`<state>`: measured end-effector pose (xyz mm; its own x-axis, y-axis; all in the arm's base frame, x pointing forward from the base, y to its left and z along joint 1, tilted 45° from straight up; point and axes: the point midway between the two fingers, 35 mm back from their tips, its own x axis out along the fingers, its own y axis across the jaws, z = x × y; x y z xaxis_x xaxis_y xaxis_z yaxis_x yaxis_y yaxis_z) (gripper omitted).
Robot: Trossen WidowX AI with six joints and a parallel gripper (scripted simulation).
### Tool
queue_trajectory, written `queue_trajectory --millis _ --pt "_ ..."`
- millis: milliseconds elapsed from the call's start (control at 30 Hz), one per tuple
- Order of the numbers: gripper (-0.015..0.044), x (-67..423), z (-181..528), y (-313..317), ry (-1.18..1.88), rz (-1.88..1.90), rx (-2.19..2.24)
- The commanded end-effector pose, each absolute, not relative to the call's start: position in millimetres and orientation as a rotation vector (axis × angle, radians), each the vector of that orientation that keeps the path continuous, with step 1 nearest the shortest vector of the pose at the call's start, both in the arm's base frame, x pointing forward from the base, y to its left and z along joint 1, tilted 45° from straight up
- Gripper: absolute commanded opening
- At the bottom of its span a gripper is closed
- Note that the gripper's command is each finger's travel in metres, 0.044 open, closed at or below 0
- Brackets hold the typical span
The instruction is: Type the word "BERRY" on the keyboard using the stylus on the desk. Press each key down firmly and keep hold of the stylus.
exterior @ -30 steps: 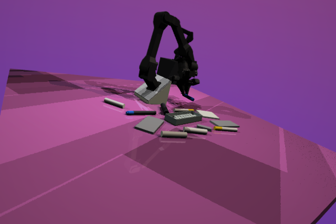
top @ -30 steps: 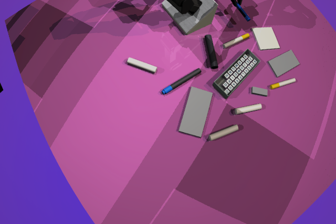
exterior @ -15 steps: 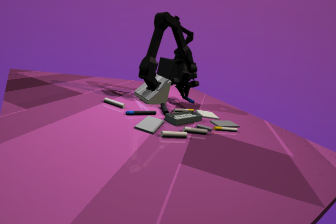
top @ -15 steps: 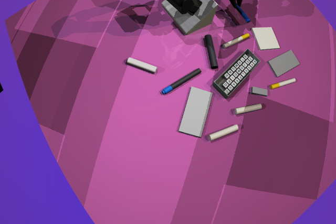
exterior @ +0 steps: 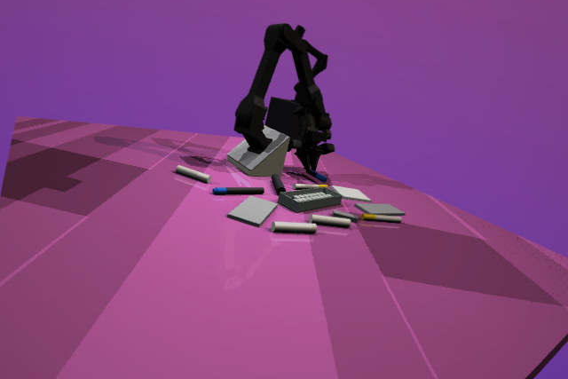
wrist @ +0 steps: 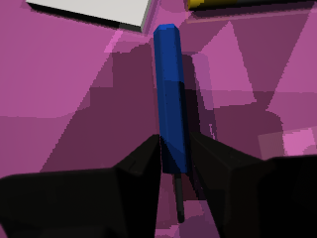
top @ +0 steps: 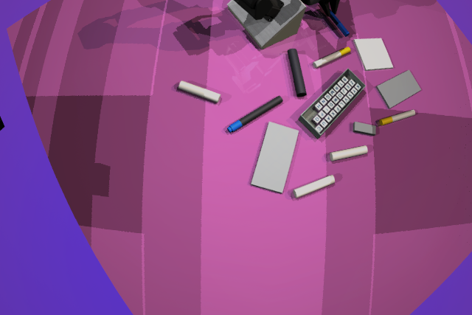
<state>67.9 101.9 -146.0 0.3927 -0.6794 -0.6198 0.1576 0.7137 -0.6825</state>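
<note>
My gripper (top: 330,9) (exterior: 311,164) (wrist: 174,140) is shut on the blue stylus (top: 341,24) (exterior: 318,176) (wrist: 169,84). The stylus slants down and its blue end is close to the desk, right of the arm's base. Its thin dark tip shows behind the fingers in the wrist view. The small grey keyboard (top: 331,102) (exterior: 311,199) with white keys lies diagonally on the desk, well in front of the gripper and apart from the stylus.
A white card (top: 372,53) (wrist: 94,10) and a yellow-capped marker (top: 331,57) (wrist: 248,2) lie between the gripper and the keyboard. A dark cylinder (top: 296,71), a blue-capped marker (top: 254,113), grey cards (top: 398,88) (top: 274,157) and several white cylinders surround the keyboard. The arm's base block (top: 279,23) is at the left.
</note>
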Motion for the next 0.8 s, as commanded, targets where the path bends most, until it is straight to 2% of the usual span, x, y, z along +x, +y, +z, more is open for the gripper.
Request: queue_trajectory --millis 0,300,500,767 --pt "0.0 66.5 -150.6 93.5 1.04 -0.578 -0.587" --pt "0.0 66.4 -151.3 92.7 1.04 -0.578 -0.587" --pt "0.015 66.9 -150.6 94.4 1.04 -0.573 -0.589" --pt "0.015 68.4 -141.7 104.6 1.04 -0.574 -0.588"
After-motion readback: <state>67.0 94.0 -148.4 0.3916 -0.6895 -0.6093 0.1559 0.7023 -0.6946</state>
